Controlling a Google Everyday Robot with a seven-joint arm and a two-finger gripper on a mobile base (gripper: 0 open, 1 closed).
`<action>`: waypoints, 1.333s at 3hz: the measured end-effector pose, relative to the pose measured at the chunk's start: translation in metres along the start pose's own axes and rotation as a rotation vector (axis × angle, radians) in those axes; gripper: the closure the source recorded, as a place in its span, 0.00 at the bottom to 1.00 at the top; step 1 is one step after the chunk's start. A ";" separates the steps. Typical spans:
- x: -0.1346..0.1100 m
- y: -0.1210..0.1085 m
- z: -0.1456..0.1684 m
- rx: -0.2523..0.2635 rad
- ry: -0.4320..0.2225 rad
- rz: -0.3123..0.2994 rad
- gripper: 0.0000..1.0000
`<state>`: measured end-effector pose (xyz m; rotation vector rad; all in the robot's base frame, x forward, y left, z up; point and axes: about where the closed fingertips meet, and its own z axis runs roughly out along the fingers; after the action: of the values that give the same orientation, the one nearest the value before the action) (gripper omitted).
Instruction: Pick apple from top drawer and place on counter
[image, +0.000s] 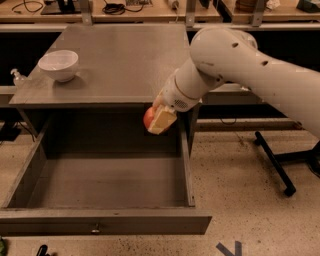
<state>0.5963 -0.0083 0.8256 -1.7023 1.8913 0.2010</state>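
Observation:
The top drawer (100, 220) is pulled fully open; its grey floor is bare. The gripper (157, 119) hangs above the drawer's back right part, just below the front edge of the counter (115, 55). It is shut on the red-orange apple (148, 117), which shows at the left of the yellowish finger pad (162, 121). The apple is held in the air, clear of the drawer floor. The white arm reaches in from the right.
A white bowl (59, 65) stands on the counter's left side. A small clear bottle (18, 77) is by the counter's left edge. A wooden workbench with cables (115, 7) runs along the back. A black stand leg (275, 162) lies on the floor at the right.

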 end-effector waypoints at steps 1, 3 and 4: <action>-0.003 -0.038 -0.028 -0.017 -0.020 -0.043 1.00; -0.006 -0.108 -0.028 -0.056 -0.005 0.055 1.00; -0.007 -0.130 -0.026 -0.018 -0.042 0.171 1.00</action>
<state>0.7118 -0.0376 0.8848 -1.5359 2.0101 0.3187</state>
